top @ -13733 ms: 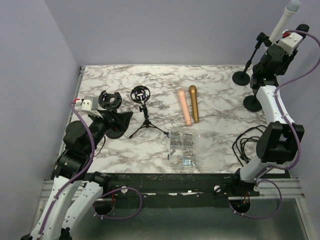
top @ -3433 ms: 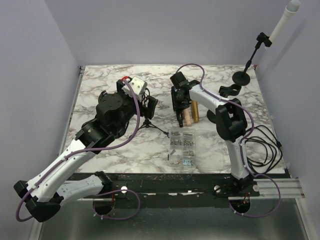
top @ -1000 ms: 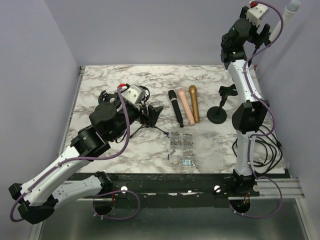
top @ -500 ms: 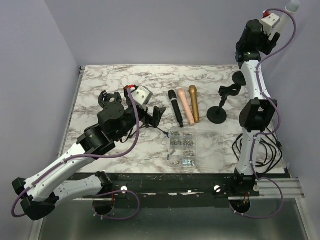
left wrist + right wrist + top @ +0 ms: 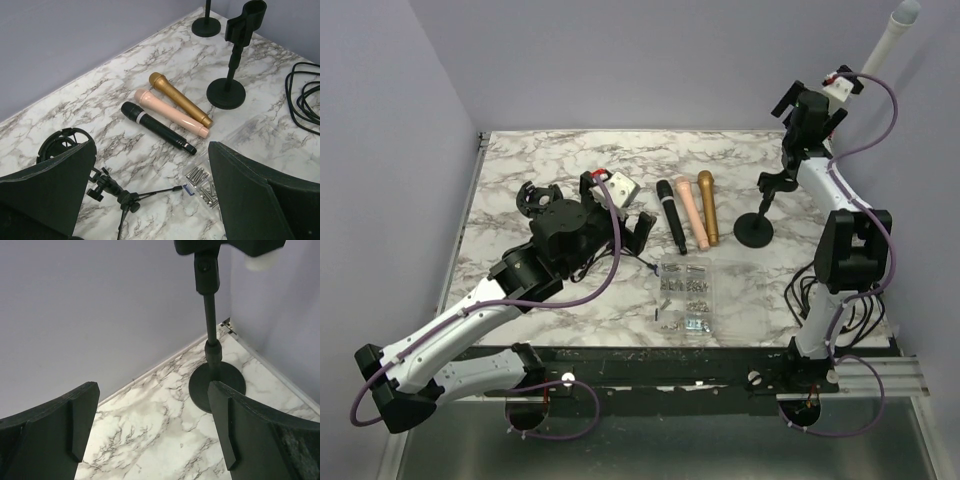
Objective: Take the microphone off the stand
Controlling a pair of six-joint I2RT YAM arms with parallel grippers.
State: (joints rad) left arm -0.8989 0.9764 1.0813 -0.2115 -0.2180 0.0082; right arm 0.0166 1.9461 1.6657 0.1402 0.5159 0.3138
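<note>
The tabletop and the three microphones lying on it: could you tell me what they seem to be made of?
Tabletop: white with grey veins, so marble or a printed marble-look laminate; I cannot tell which. Gold microphone: metallic sheen, probably painted metal or plastic. Pink microphone: smooth, glossy, likely plastic. Black microphone: matte black body with a pale ring, plastic or coated metal.

The left arm (image 5: 470, 320) reached forward and inward from its base, elbow bent. The left hand (image 5: 151, 150) pointed forward, nearly level, fingers spread wide, empty. The right arm (image 5: 820, 180) stood tall toward the far right corner; the right hand (image 5: 152, 387) gaped wide too, gripping nothing.
</note>
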